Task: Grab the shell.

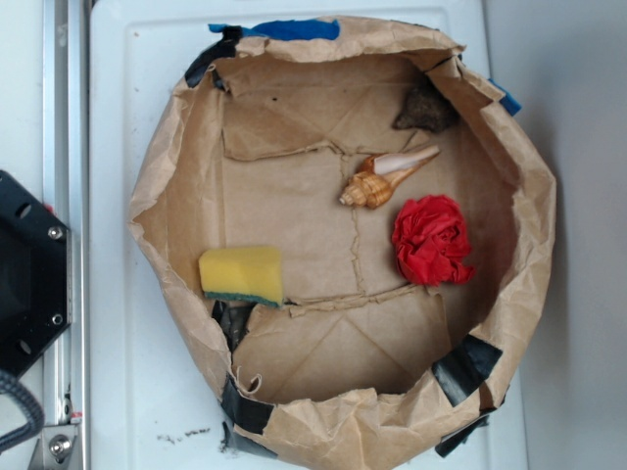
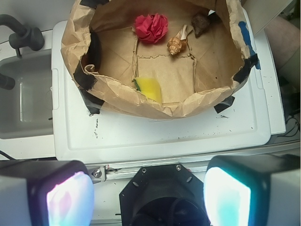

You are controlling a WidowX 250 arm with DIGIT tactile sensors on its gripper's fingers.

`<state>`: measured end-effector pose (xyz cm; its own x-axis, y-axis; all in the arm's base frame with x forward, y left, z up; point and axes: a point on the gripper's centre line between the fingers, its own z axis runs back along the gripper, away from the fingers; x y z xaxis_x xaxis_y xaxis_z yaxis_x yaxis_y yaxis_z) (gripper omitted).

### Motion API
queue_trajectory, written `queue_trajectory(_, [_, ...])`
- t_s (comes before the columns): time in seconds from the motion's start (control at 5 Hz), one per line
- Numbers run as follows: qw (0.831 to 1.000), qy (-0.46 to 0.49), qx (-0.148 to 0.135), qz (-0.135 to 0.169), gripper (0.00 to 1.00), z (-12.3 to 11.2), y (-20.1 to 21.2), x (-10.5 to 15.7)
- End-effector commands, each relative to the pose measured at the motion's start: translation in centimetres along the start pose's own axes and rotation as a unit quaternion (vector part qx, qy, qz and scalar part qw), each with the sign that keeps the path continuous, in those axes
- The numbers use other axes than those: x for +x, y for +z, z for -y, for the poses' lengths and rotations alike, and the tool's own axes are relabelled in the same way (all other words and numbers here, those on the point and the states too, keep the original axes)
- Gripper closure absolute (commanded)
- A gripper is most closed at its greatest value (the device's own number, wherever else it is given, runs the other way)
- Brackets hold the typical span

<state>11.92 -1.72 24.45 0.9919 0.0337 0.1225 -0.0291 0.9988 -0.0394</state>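
The shell (image 1: 384, 176) lies on the floor of a brown paper bin (image 1: 157, 196), right of centre toward the back, its cream tail pointing up and right. In the wrist view the shell (image 2: 178, 42) sits far off near the bin's far wall. My gripper (image 2: 148, 197) is open, with its two glowing pads wide apart at the bottom of the wrist view. It hovers above the black robot base, well short of the bin, and nothing lies between the fingers. The exterior view does not show the gripper.
Inside the bin lie a yellow sponge (image 1: 242, 274), a red paper ball (image 1: 431, 240) and a dark rough lump (image 1: 426, 110). The bin's crumpled paper walls stand up all round. It rests on a white board (image 2: 164, 136). A grey sink (image 2: 23, 103) lies beside it.
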Motion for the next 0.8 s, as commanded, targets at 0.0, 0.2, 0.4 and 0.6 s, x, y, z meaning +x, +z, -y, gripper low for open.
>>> queue_trajectory(0.0, [1.0,0.0,0.0,0.0,0.0,0.0,0.0,0.0])
queue_trajectory(0.2, [0.999,0.035,0.018,0.004,0.0,-0.2,-1.9,3.4])
queue_trajectory(0.4, [0.997,0.06,0.039,0.019,0.0,-1.7,-4.1,6.1])
queue_trajectory(0.6, [0.994,0.102,0.037,0.027,0.0,-3.0,-5.4,8.3])
